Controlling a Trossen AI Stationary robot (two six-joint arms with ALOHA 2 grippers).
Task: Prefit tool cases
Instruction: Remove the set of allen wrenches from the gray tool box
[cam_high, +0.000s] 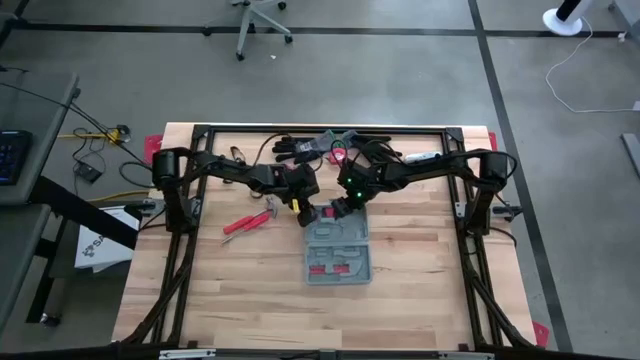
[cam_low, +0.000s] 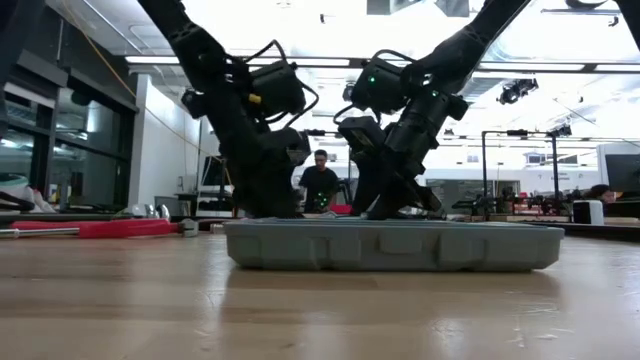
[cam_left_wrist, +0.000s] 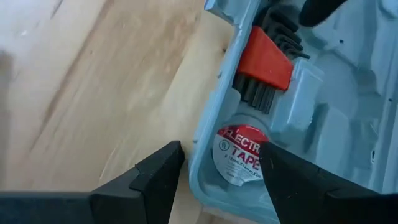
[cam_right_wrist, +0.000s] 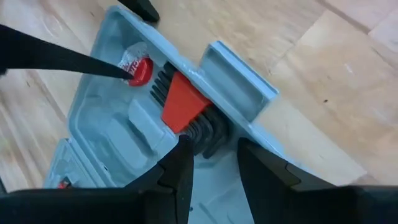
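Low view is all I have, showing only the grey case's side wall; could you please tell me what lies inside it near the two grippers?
Observer: A roll of electrical tape sits in a corner pocket of the case, with a hex key set in a red holder beside it.
Operator: Thank you. Where is the left gripper?
Observer: The left gripper is open and straddles the case's wall, one finger outside over the table, the other inside by the tape.
Operator: And the right one?
Observer: The right gripper hangs just over the black ends of the hex keys.
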